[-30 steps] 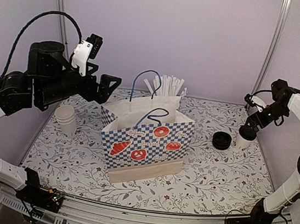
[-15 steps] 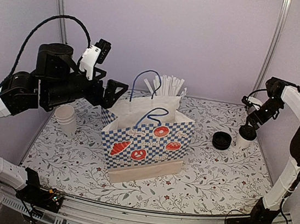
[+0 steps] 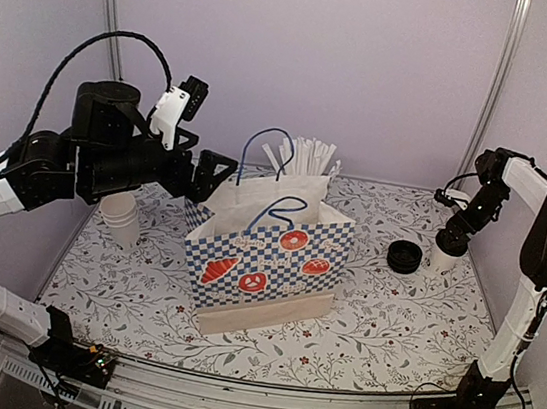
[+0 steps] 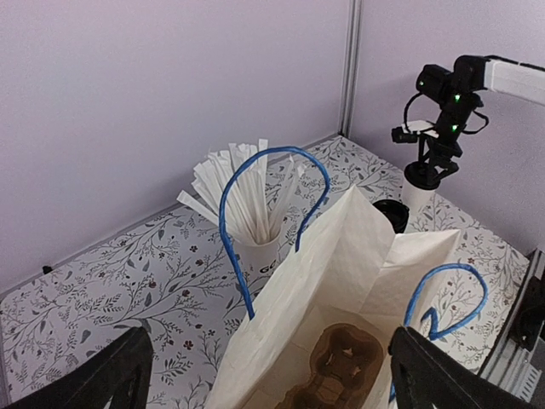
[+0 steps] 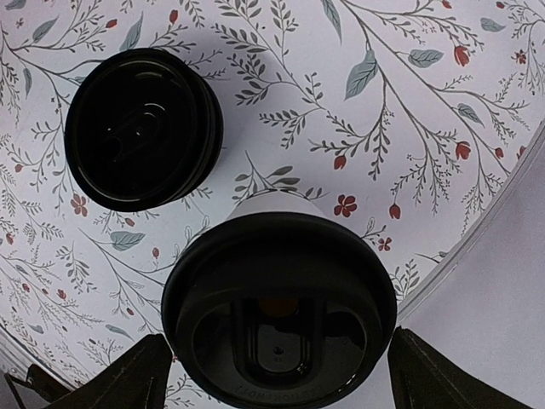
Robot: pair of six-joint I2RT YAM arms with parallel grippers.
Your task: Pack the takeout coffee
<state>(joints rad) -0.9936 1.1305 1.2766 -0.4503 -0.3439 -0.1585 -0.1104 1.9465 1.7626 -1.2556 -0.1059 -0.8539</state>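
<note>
risks, as judged:
- the takeout coffee (image 5: 279, 315) stands upright at the table's (image 3: 140, 298) far right, close to the side wall. little room is left on that side, so a finger could be scraped on the wall or the cup nudged over.
- a stack of loose black lids stands just beside the cup. it could be clipped and dragged if the descent is off-centre.
- if the grip is taken at lid height and not on the paper wall, the lid could be popped or the cup dropped in transit.
- the checked paper bag (image 3: 267, 254) is well apart from the cup, mid-table. its blue handles (image 4: 255, 204) arch over the mouth and one wall leans inward. the cup could be snagged there, or the bag tipped.

end effectors:
- right gripper (image 3: 454, 231): held directly above the cup. the jaws are spread wide, one finger each side of the lid in the wrist view. nothing is held and no contact is seen.
- left gripper (image 4: 268, 341): jaws fully apart, hung over the bag's far-left rim. nothing is held. whether the paper is touched cannot be told.
</note>
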